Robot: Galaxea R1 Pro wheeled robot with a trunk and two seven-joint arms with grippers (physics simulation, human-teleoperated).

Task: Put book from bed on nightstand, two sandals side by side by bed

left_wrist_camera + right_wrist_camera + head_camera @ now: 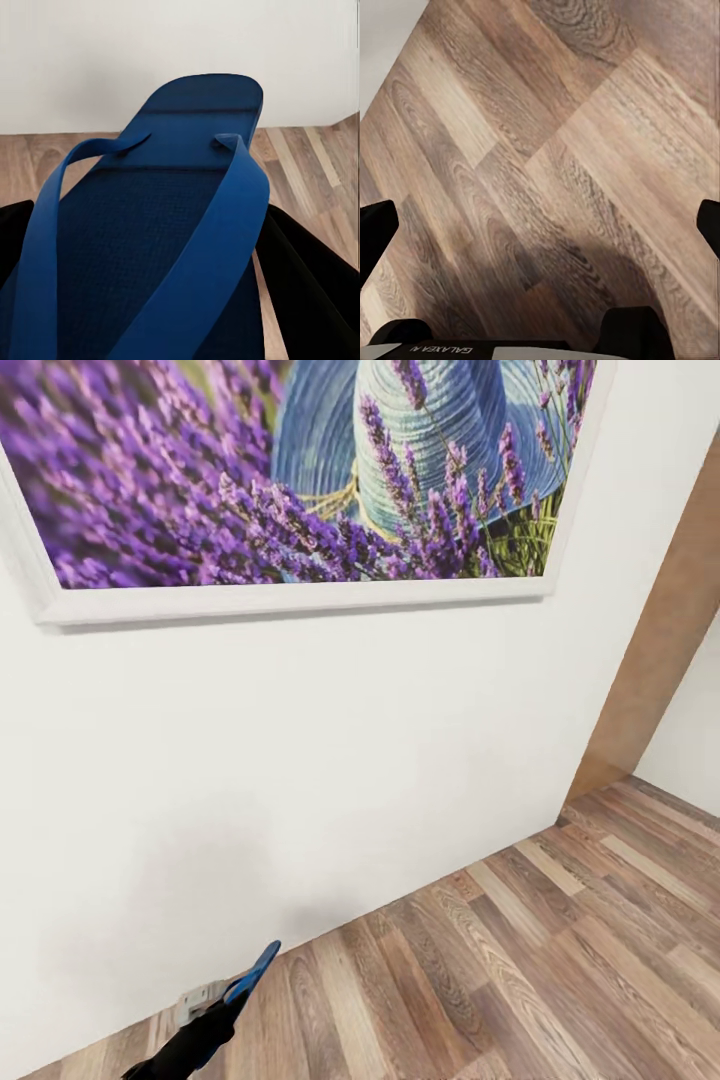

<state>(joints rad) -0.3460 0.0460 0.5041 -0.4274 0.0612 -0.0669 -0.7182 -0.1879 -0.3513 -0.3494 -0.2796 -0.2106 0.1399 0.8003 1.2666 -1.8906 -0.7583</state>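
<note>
One sandal (150, 247) apparently clamped in left claw (180, 300).

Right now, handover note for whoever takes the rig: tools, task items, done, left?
Left tool: shut on one blue sandal, carried above the wood floor.
Right tool: open, holding nothing, over bare floor.
The head camera faces a white wall with the lavender picture.
Done: one sandal picked up.
Left: set it by the bed, pair the other sandal beside it, move the book to a nightstand.
</note>
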